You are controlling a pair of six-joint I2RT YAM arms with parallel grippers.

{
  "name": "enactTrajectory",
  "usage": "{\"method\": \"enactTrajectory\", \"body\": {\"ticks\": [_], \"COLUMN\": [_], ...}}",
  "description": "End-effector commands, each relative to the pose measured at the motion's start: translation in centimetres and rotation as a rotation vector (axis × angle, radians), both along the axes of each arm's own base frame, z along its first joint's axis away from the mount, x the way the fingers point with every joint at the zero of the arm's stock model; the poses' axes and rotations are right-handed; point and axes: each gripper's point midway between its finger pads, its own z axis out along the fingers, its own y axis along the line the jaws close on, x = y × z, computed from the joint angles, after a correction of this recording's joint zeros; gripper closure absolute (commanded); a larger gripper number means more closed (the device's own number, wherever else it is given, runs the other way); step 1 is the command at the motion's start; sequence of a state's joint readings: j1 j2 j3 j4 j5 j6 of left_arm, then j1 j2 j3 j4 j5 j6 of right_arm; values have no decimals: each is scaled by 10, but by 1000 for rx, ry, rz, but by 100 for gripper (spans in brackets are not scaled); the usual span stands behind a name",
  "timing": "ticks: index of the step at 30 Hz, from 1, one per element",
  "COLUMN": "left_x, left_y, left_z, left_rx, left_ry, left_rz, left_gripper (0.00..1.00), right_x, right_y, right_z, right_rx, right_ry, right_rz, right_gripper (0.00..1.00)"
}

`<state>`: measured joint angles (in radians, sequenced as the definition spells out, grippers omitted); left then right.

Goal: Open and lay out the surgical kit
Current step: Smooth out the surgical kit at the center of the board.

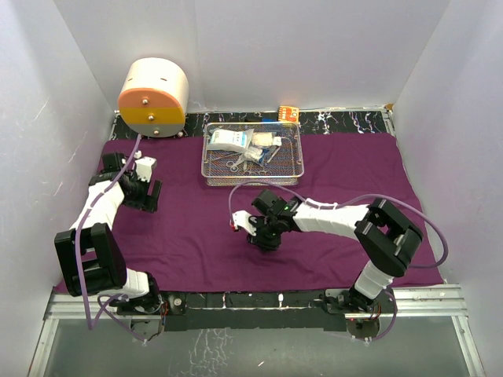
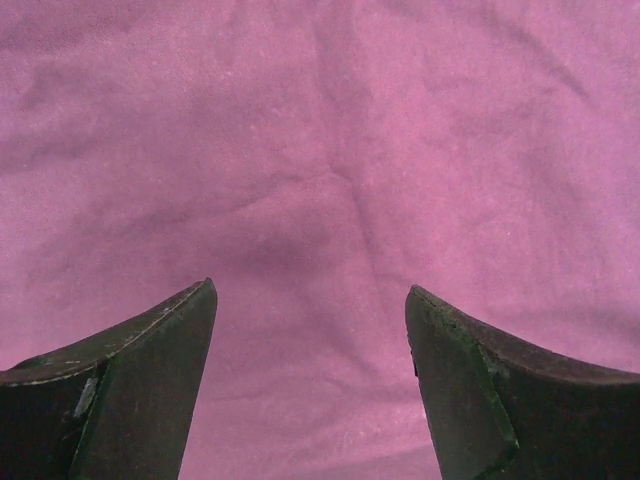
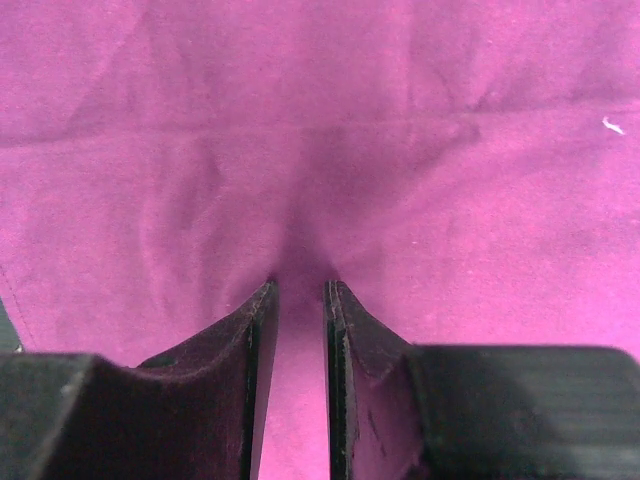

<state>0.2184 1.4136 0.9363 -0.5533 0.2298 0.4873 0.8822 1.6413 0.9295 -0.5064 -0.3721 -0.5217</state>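
Note:
The purple cloth wrap (image 1: 346,165) lies spread flat over the table. On its far middle part stands the silver wire-mesh tray (image 1: 211,170), holding white packets (image 1: 229,140) and small steel instruments (image 1: 240,162). My left gripper (image 1: 144,194) hangs open over the cloth's left part, and between its fingers (image 2: 310,290) only bare cloth shows. At the centre of the cloth my right gripper (image 1: 262,239) points down. Its jaws (image 3: 300,285) stand narrowly apart, their tips pressed into the cloth (image 3: 300,180), which puckers and creases toward them as a pinched fold.
A cream-and-orange round drum (image 1: 153,98) stands at the back left, just off the cloth. A small orange item (image 1: 288,113) lies behind the tray on the dark marbled tabletop (image 1: 346,122). White walls close in the left, right and back sides.

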Motion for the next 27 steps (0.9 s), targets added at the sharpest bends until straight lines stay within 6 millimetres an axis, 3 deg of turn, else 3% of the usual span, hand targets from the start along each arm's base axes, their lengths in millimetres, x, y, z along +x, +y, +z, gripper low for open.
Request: {"method": "enactTrajectory", "body": {"ticks": [1,5,9,11,14,20,27], "left_x": [-6,-16,-39,-52,-53,-41,-57], "left_y": [2,2,-4,-9,-21,-80,-127], "left_z": [12,6,-6,-10,-4,12,-11], "left_rx": [36,49,43,31,-4,-117,-85], "left_ry": [-27,-4,65,88,50,-21,26], "left_rz": [-25,-51,-127,-177,-220,-398,-600], "left_gripper": [25,24,25,25,25,26,27], "right_x": [-34,-16,4,13,29,70,72], "right_y": [-21,-14,-9,-15,-29,-88,-174], "right_z": [-15,6,37,43,45,42,30], "right_rx": [-89,-61,20,30,32,2,-147], "right_ry": [94,4,-54,-75,-83,-91,-92], "right_rz": [34,7,-28,-49,-108,-295,-423], "right_gripper": [77,77,76,75,75,74,74]}}
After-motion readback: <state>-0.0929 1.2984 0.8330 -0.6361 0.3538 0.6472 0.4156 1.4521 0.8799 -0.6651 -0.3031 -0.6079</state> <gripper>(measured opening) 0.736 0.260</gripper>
